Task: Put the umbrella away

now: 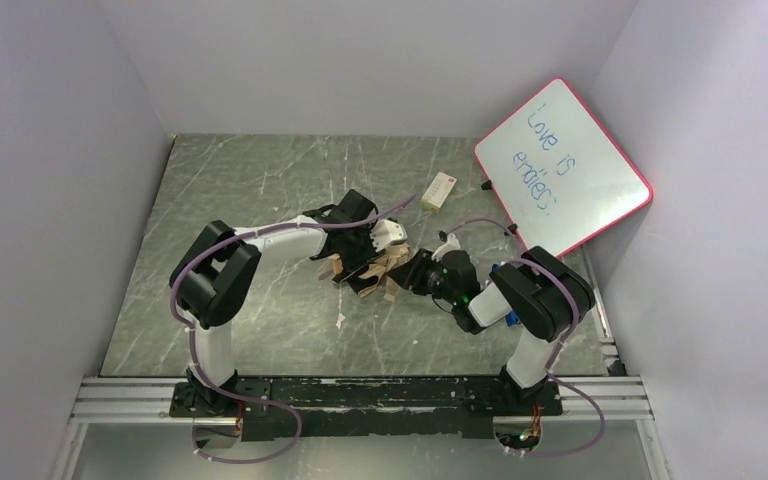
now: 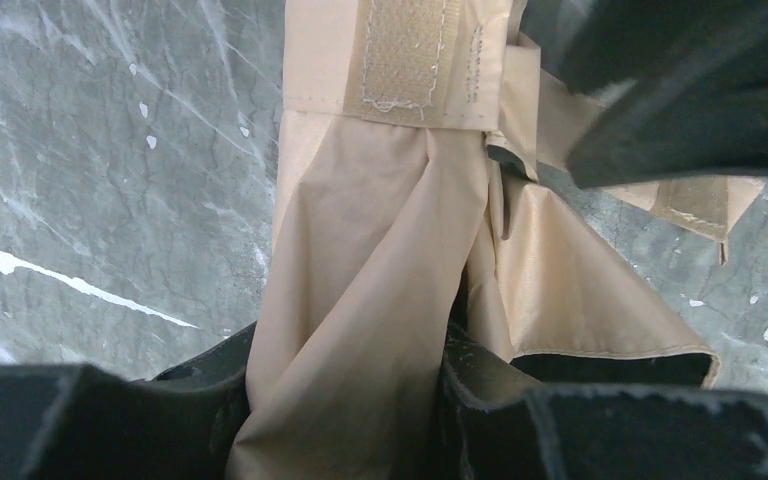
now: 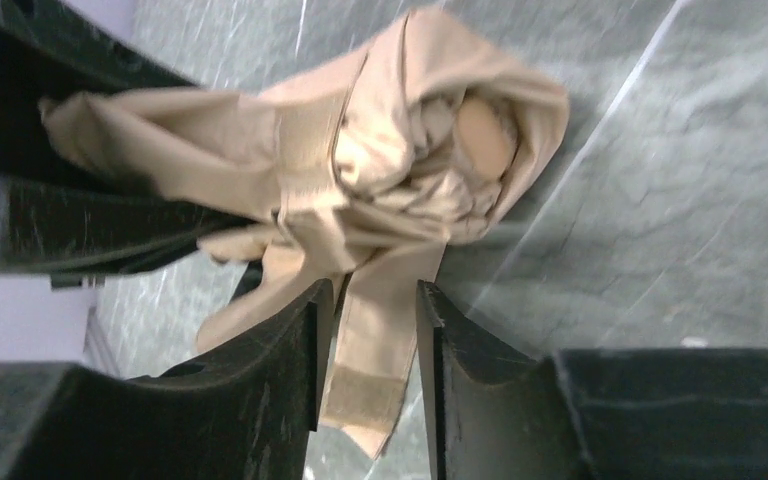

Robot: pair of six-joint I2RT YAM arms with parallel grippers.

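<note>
The umbrella [image 1: 378,266] lies folded in the middle of the table, a crumpled tan bundle. My left gripper [image 1: 357,252] is at its left end and is shut on a fold of the tan fabric [image 2: 380,270], which fills the gap between the fingers [image 2: 500,400]. My right gripper [image 1: 417,273] is at the right end, open. The tan strap [image 3: 385,320] with its velcro patch hangs between its two fingers [image 3: 295,350]. The tan-orange handle [image 3: 485,135] peeks out of the bundle [image 3: 360,170]. Shaft and ribs are hidden.
A pink-framed whiteboard [image 1: 563,165] leans against the right wall at the back. A small white box [image 1: 440,189] lies behind the umbrella. A blue object [image 1: 509,317] sits half hidden by the right arm. Walls close off three sides of the table [image 1: 260,190].
</note>
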